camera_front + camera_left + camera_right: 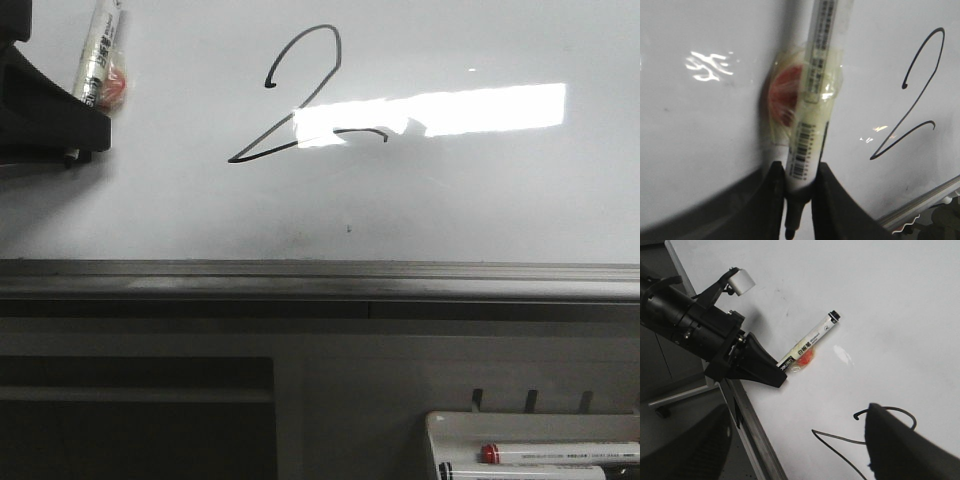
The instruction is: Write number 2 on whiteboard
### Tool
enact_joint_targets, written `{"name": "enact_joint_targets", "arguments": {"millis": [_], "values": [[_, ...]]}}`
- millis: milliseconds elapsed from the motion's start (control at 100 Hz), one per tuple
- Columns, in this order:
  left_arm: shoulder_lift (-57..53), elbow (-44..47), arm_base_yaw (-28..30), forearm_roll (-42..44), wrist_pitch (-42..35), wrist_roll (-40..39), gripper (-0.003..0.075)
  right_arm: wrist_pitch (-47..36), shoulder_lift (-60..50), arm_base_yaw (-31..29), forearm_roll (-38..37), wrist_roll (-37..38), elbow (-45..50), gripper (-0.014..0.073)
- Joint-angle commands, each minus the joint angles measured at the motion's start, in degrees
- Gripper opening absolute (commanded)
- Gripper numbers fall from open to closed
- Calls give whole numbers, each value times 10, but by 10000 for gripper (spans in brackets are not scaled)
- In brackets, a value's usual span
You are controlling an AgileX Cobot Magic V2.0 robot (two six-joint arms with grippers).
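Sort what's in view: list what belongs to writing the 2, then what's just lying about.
Job:
- whiteboard
- number 2, already drawn
- marker, clamped in the left gripper

Lying about:
- marker tray below the board
- red-capped marker in that tray

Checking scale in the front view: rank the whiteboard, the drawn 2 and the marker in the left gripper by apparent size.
1. whiteboard
2. number 2
3. marker, partly cut off by the frame and the left gripper, so unsure.
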Motion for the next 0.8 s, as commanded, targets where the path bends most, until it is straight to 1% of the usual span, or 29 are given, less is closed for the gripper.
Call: {"name": "enact_joint_targets", "arguments": {"millis": [0,200,630,700,750,790], "values": [[-8,-2,2,-43,31,-7,-10,-34,-14,-4,2,-3,-18,492],[-8,32,2,-43,43,-10,-10,-34,-14,-4,2,-3,-18,492],[-8,33,2,-43,52,-10,-6,-34,-14,-4,2,-3,-18,492],[-8,33,2,-43,52,-10,24,-34,-14,-4,2,-3,-18,492],[-8,33,2,-43,53,-10,81,-34,-14,-4,2,-3,-18,492],[-8,33,2,-43,54,-10,155,-34,-14,-4,2,-3,-18,492]]}}
